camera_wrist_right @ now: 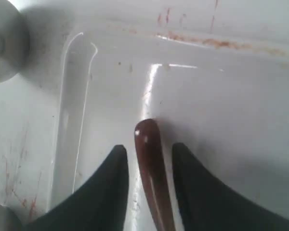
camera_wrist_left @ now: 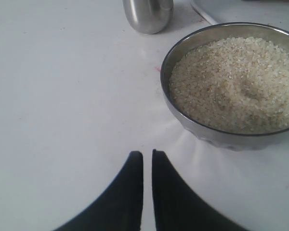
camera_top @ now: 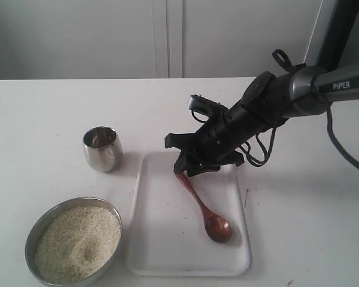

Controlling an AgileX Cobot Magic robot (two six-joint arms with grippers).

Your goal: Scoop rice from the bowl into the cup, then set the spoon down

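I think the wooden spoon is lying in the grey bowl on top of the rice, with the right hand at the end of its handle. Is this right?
Not quite. The spoon is not in the bowl; it lies in the white tray beside the bowl, and nothing rests on the rice. The exterior view shows this. The right hand is indeed at the end of its handle.

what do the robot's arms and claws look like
The right arm has a silver-grey link marked PiPER in white, then black joints with looped black cables. The right claw and left claw each have two matte black fingers, straight-edged and tapering to blunt tips.
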